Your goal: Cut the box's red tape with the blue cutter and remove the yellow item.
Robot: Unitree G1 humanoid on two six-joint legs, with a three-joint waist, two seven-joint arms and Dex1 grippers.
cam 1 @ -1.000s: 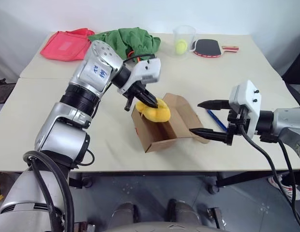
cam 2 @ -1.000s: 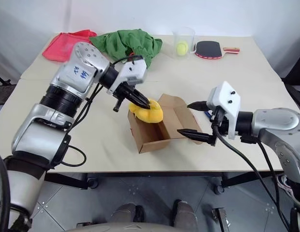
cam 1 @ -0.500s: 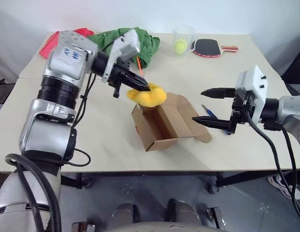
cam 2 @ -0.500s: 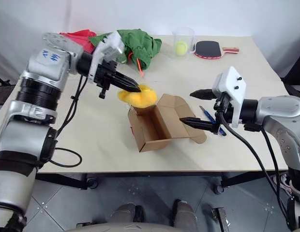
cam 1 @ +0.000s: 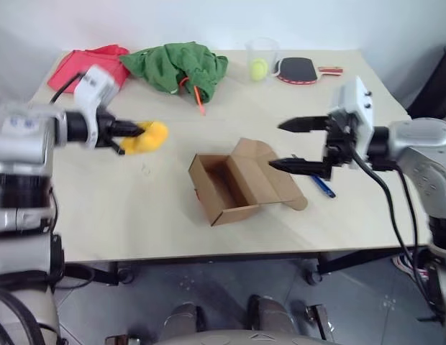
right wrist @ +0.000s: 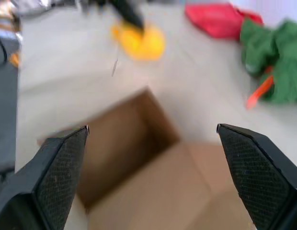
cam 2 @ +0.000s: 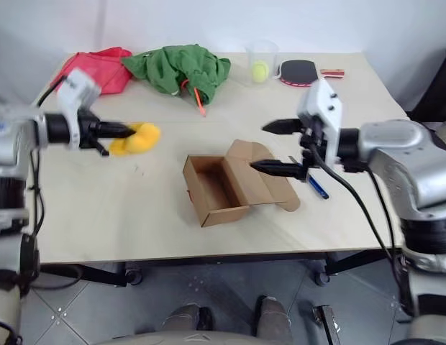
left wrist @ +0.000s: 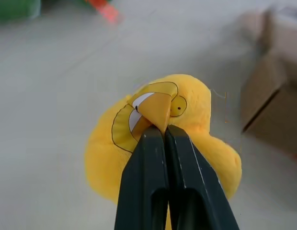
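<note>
Silver arms, white wrist housings, black tapered fingers (cam 1: 298,125), black trailing cables.

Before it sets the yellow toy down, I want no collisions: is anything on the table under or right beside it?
Nothing visible. The yellow toy, clamped in the left pincer, hangs over bare table; the box lies apart on its right.

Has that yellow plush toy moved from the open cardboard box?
Yes. The yellow plush toy, gripped by the left gripper, went from the brown cardboard box toward the table's left side.
</note>
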